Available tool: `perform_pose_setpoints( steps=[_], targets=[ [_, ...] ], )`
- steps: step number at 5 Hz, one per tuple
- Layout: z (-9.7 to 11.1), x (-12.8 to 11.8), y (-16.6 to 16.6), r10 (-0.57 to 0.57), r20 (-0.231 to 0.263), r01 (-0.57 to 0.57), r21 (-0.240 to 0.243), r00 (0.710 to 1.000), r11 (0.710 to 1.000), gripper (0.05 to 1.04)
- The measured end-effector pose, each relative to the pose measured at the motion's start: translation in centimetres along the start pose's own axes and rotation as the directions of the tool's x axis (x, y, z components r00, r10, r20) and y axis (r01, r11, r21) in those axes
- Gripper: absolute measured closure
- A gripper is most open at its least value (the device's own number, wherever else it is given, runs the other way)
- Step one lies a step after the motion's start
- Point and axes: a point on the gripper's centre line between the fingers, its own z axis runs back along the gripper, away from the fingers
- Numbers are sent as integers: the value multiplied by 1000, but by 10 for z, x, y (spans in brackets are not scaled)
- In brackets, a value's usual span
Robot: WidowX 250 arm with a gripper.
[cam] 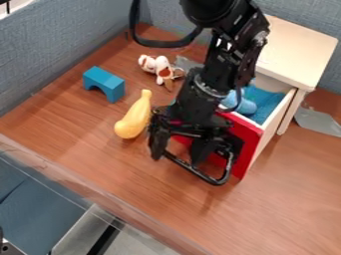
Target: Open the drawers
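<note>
Camera view: drawer (277,117) points lower left, long front (250,143) slanting down right; cannot tell if tool (186,149) is closed.

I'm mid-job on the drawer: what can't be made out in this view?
All in the camera view:
- Middle of the red drawer front: behind the gripper.
- Back of the drawer's inside: under the cabinet top.
- Blue thing in the drawer: partly behind the arm, kind unclear.
- Grey piece beside the cabinet: cut off by the right edge.
</note>
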Motion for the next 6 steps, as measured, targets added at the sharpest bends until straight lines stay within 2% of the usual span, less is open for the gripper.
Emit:
perform_pose_setpoints(
  steps=[1,2,3,4,5,6],
  targets=[
    [16,2,-6,-95,13,95,10,995,995,83],
    [50,4,-1,-230,18,230,-106,973,967,83],
    [61,5,10,-402,-21,391,-199,915,899,83],
    [69,8,21,-500,-13,479,-264,866,837,83],
    [72,7,25,-572,-13,543,-298,820,785,83],
    [85,10,29,-579,81,580,-231,811,781,83]
  ],
)
